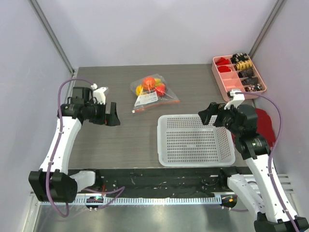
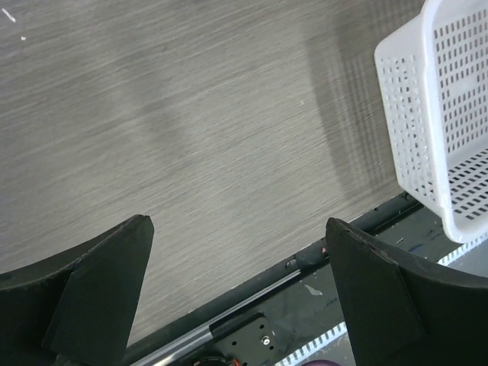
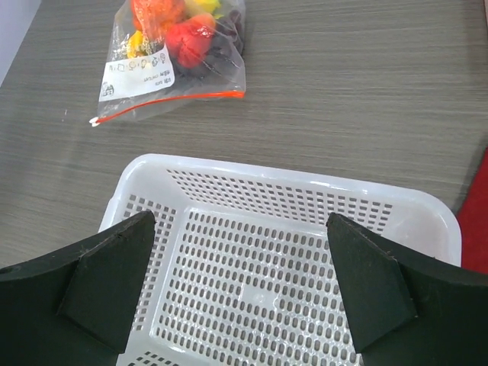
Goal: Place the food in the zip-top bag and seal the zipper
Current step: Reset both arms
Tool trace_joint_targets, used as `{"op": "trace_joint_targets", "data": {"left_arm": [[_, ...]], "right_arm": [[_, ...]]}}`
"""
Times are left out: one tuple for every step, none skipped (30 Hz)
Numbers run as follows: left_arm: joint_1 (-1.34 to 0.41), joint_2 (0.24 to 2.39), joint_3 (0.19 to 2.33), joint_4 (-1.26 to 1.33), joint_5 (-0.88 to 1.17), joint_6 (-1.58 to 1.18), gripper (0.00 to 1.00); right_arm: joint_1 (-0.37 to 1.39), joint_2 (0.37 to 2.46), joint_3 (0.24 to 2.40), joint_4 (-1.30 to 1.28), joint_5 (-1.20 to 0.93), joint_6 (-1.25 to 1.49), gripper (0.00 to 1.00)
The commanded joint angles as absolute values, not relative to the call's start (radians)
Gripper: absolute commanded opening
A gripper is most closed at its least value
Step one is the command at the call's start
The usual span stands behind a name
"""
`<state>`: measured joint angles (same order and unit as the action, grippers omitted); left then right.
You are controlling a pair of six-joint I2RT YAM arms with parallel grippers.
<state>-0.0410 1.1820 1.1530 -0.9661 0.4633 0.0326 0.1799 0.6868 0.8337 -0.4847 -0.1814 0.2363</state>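
L gripper (image 1: pixel 113 115): jaws wide apart, nothing between, hanging over bare table (image 1: pixel 125 140). R gripper (image 1: pixel 208 115): also spread, empty, near far rim of white basket (image 1: pixel 195 140).

Risk: zipper (image 3: pixel 175 105) looks run shut along the mouth, but its ends can't be resolved. If a gap is left, any lift w/ food (image 3: pixel 183 34) inside could spill it. Crinkly film may also slip from a pinch.

Pos: zip-top bag (image 1: pixel 153 94) lies flat, fruit inside, beyond & right of L gripper, beyond & left of R gripper; well apart from both.

Robot lab — enclosed booth (image 1: pixel 159 29), bolted arms (image 1: pixel 63 140)
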Motion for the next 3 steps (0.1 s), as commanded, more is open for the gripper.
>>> {"op": "trace_joint_targets", "data": {"left_arm": [[-0.044, 1.143, 1.146, -0.89, 0.422, 0.031, 1.0], [-0.043, 1.143, 1.157, -0.888, 0.411, 0.034, 1.0], [-0.043, 1.15, 1.172, -0.89, 0.402, 0.032, 1.0]], "right_arm": [[0.15, 0.657, 0.834, -0.466, -0.195, 0.276, 1.0], [0.15, 0.652, 0.836, -0.465, -0.193, 0.278, 1.0], [0.147, 0.655, 0.839, -0.462, -0.192, 0.275, 1.0]]}}
